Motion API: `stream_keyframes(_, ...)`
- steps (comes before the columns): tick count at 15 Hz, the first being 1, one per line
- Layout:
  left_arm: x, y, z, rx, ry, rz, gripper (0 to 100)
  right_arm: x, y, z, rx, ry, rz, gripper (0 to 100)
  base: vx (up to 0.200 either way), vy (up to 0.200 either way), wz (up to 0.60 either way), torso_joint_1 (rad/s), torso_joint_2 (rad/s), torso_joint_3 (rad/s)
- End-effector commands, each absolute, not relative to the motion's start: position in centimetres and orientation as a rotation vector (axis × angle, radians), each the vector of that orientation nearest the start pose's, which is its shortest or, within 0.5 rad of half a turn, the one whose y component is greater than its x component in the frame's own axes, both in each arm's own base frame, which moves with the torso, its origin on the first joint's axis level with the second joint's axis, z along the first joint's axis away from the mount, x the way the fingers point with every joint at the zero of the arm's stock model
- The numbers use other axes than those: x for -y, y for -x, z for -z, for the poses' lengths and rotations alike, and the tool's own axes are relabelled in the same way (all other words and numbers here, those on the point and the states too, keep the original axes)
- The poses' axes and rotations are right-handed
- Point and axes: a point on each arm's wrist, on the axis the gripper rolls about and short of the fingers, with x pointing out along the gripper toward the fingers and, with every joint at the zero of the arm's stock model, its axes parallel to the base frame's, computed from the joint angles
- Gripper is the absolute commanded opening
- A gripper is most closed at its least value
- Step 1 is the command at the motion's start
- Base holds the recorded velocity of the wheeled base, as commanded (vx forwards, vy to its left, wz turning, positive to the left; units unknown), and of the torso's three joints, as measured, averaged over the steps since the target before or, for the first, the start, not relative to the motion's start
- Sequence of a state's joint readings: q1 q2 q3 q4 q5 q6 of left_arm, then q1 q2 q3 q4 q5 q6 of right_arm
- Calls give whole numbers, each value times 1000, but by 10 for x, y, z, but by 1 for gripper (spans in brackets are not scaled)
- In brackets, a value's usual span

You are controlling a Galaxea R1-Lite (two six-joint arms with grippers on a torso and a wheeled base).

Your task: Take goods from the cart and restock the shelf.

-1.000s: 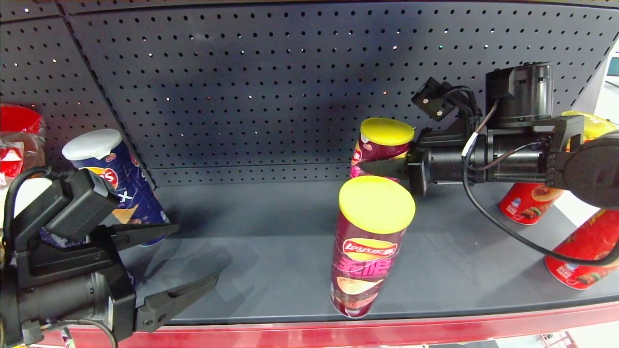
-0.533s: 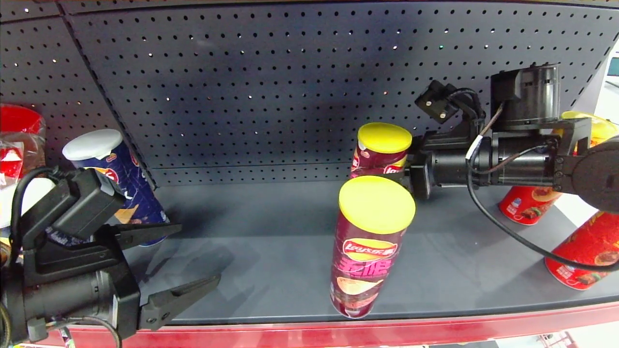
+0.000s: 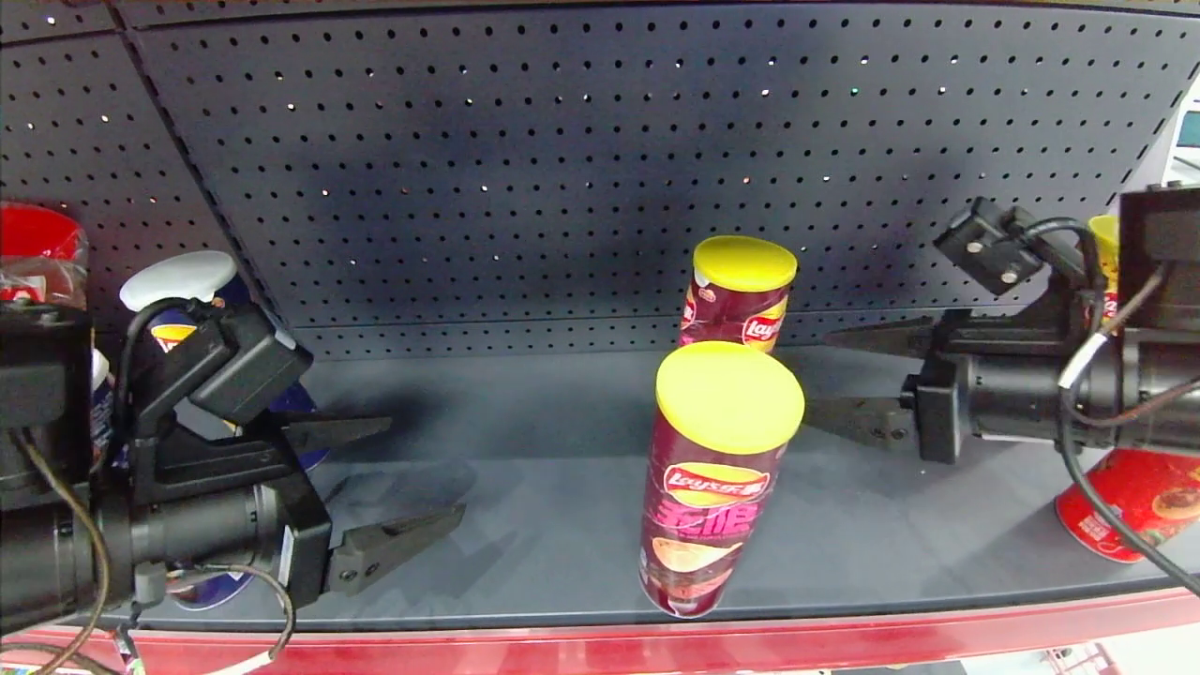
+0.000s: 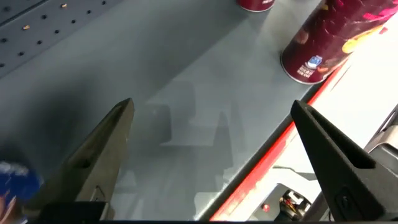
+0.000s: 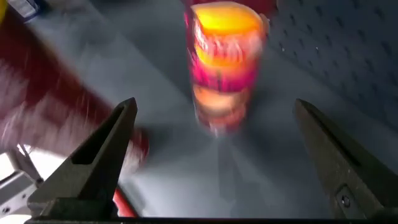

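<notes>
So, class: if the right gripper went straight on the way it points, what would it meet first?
Probably the rear yellow-lidded can, centred ahead of the open right gripper; depth is hard to judge.

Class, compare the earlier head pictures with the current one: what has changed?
The right claw released the rear purple can and drew back rightward, open. The left claw edged rightward, still open. The front purple can and the blue can stayed put.
</notes>
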State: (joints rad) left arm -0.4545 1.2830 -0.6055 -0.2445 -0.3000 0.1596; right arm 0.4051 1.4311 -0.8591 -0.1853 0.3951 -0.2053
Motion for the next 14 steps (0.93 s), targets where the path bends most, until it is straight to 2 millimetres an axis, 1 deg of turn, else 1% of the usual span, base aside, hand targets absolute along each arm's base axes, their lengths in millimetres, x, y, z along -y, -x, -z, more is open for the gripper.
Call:
stream_keyframes(1, 98, -183, -184, -417, -187, 785, 100, -79, -181, -235, -255, 188, -787, 100, 0, 0, 0, 0, 0, 0)
stream_keyframes(4, 118, -198, -174, -451, -198, 848, 100, -60, -142, -236, -193, 178, -768, 100, 0, 0, 0, 0, 0, 0)
stream_keyframes(7, 140, -213, -164, -495, -208, 912, 100, -46, -102, -227, -143, 148, -764, 100, 0, 0, 0, 0, 0, 0)
stream_keyframes(9, 154, -222, -161, -501, -217, 932, 100, -38, -83, -227, -94, 131, -741, 100, 0, 0, 0, 0, 0, 0)
stream_keyframes(11, 161, -225, -157, -516, -223, 944, 100, -32, -72, -230, -57, 109, -698, 100, 0, 0, 0, 0, 0, 0)
stream_keyframes(14, 174, -219, -151, -534, -238, 1001, 100, -26, -65, -233, -34, 65, -629, 100, 0, 0, 0, 0, 0, 0)
